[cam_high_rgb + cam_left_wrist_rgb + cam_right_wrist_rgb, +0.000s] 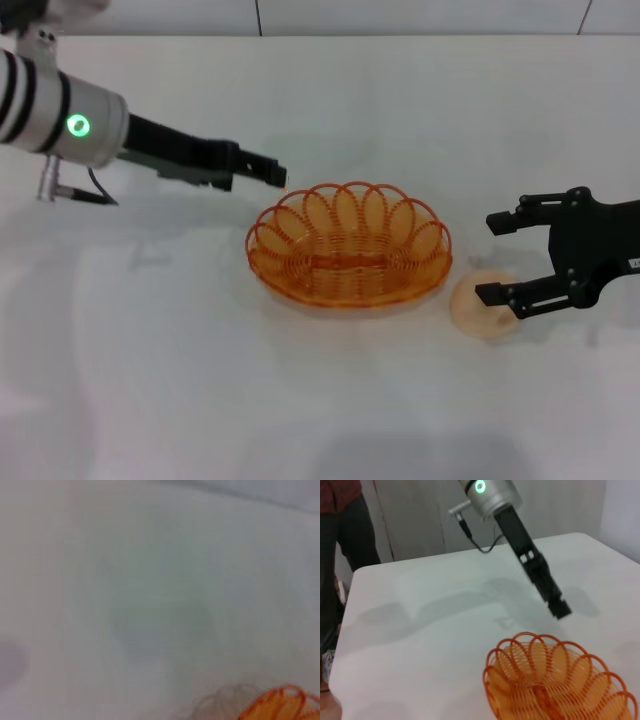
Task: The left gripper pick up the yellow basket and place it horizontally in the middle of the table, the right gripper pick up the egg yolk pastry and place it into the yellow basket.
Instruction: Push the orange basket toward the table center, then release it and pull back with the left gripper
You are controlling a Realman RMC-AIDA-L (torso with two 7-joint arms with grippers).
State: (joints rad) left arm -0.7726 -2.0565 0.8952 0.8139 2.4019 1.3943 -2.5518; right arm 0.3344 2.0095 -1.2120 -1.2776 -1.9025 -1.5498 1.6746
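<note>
Beside the empty yellow basket (349,247), the spread right gripper (492,258) straddles the egg yolk pastry (483,306).

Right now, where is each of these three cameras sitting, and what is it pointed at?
Head view: on the robot's head, looking down at the table; shows the yellow basket, egg yolk pastry, left gripper and open right gripper.
Left wrist view: on the left arm, facing bare tabletop and a sliver of basket rim; no fingers visible.
Right wrist view: on the right arm, facing the basket and left gripper across the table.
All three views share the basket.
</note>
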